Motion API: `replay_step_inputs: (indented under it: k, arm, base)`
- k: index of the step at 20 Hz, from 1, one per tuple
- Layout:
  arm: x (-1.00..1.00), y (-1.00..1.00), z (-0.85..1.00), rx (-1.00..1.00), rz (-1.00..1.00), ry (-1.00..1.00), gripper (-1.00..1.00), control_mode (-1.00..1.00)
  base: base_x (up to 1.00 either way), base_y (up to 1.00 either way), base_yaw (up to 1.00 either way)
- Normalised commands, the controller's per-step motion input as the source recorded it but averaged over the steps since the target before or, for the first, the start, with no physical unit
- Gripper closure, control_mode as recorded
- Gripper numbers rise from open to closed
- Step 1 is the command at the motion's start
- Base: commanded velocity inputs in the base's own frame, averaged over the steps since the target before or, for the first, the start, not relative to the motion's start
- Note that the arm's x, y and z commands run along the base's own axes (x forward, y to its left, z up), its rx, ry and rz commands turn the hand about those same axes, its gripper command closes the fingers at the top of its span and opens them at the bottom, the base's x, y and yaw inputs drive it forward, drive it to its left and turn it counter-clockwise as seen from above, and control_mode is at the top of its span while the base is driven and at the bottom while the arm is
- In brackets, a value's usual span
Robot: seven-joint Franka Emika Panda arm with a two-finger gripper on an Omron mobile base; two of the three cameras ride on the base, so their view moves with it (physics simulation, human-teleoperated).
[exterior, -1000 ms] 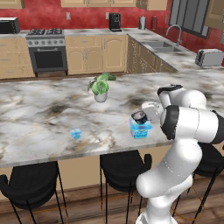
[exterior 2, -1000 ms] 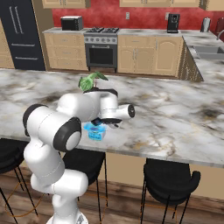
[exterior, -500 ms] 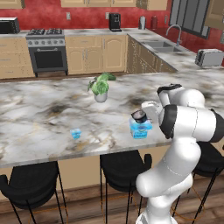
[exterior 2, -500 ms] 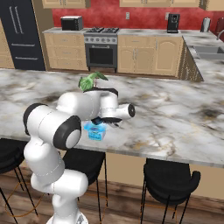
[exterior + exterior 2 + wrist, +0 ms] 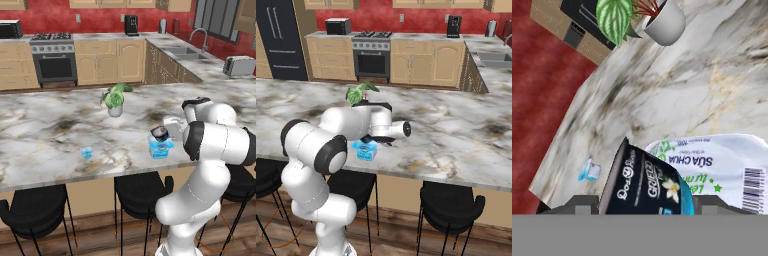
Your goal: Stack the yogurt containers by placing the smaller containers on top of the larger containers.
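Claw (image 5: 165, 131) closed around the dark cup (image 5: 159, 132), its jaws part-way apart on the cup's sides, holding it directly over the blue tub (image 5: 160, 148); whether the cup's base already touches the tub's pale lid cannot be told. Seen from the hand, the dark cup (image 5: 643, 186) lies tilted across the tub's printed lid (image 5: 727, 165). From the right side the tub (image 5: 365, 150) peeks out beneath the white forearm, near the front edge of the marble worktop (image 5: 456, 135). Well to the left of the tub on the same worktop (image 5: 45, 135) stands the tiny light-blue cup (image 5: 86, 153), alone and upright, also visible from the hand (image 5: 590, 171). Farther back, towards the middle of the worktop, sits a white pot with a green plant (image 5: 114, 98). Black stools (image 5: 141, 190) are tucked under the worktop's near edge
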Motion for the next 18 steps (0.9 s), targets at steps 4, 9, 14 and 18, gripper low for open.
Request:
replay_step_inputs:
  k: [4, 9, 14, 18]
  arm:
    - [-0.2, 0.0, 0.0, 0.0, 0.0, -0.03, -1.0, -1.0]
    - [-0.12, 0.0, 0.0, 0.0, 0.0, 0.0, -1.0, -1.0]
    - [-0.01, 0.0, 0.0, 0.0, 0.0, 0.0, -1.0, -1.0]
    - [0.0, -0.06, 0.01, 0.0, -0.05, 0.0, -1.0, -1.0]
  base:
    - [0.0, 0.0, 0.0]
    - [0.0, 0.0, 0.0]
    - [0.0, 0.0, 0.0]
    - [0.0, 0.0, 0.0]
